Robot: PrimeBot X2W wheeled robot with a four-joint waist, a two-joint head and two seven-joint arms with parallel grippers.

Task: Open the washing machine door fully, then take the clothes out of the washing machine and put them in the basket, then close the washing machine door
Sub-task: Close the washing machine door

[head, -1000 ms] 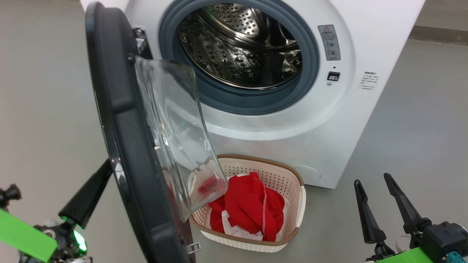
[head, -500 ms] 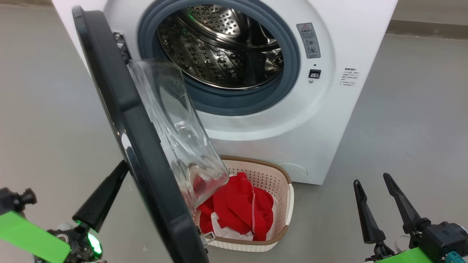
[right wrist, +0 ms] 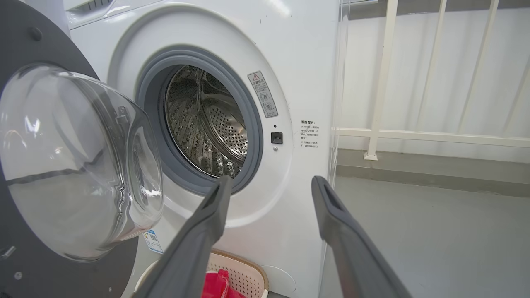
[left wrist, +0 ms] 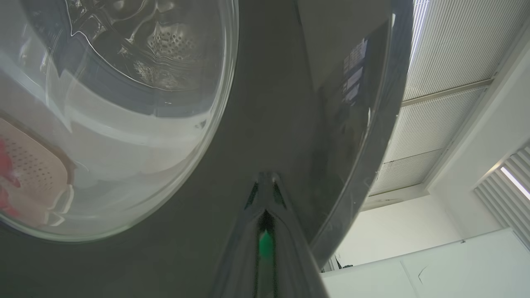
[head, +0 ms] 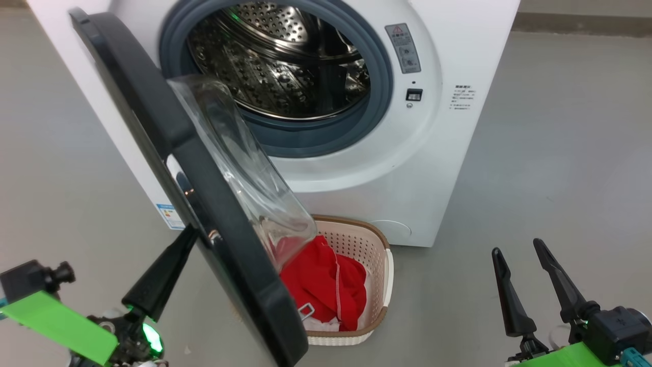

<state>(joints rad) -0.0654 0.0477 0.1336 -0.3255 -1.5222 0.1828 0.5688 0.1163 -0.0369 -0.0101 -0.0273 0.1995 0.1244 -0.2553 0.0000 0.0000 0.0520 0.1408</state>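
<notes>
Swung nearer the washing machine (head: 417, 168), the washing machine door (head: 153, 112) has the left gripper (head: 186, 242), fingers pressed together, behind it; the clothes (head: 318, 285) lie in the basket (head: 356, 243). Left wrist: its tip touches the door's black rim. Right wrist: right gripper (right wrist: 270, 179) spread wide, empty.

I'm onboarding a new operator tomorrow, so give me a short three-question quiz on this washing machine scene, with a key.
1. True or false: the clothes lie in the basket.
2. The left hand is: A) open above the basket; B) shut, fingertips against the outer face of the washing machine door; C) gripping the clothes.
3. Which hand is open and holds nothing?
Key: 1 true; 2 B; 3 the right hand.
</notes>
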